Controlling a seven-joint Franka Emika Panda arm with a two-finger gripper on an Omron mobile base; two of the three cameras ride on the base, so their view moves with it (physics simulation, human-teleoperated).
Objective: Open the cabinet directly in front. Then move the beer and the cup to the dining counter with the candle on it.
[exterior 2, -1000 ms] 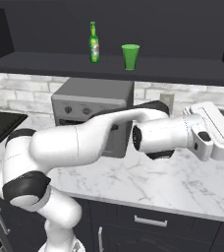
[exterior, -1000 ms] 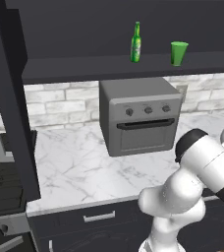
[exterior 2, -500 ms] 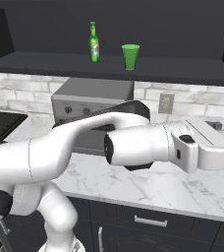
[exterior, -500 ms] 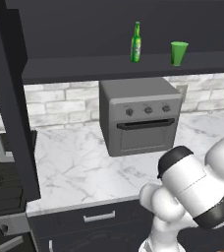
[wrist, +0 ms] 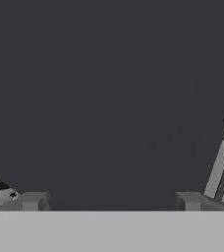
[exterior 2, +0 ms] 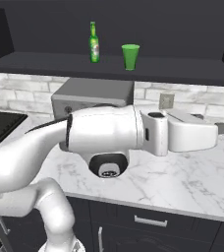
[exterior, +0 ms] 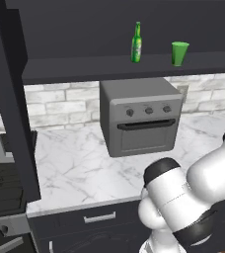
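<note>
Left base view gives you the slim green glass beer bottle with its long neck and pale label (exterior: 136,42) standing upright on the open shelf of the dark charcoal upper cabinet (exterior: 109,67), with the small bright-green tapering cup (exterior: 179,53) near it to the right, the two apart and not touching. Below them a grey boxy countertop oven with three knobs (exterior: 141,117) sits on the white grey-veined marble bench (exterior: 80,170), against a pale brick backsplash (exterior: 60,103). From the right base view, the cabinet looks already open, so your next job is likely the bottle or the cup. Your gripper (wrist: 111,201) has its two dark fingertips (wrist: 34,201) spread as wide as they go and holds nothing; in the hand view it faces a plain dark surface, well away from the shelf. The bulky white arm (exterior 2: 109,138) is folded low over the bench. Mind the swing up: the elbow could clip the oven, or a fast approach could topple the tall, narrow bottle into the cup. Neither the dining counter nor the candle can be placed from here.
</note>
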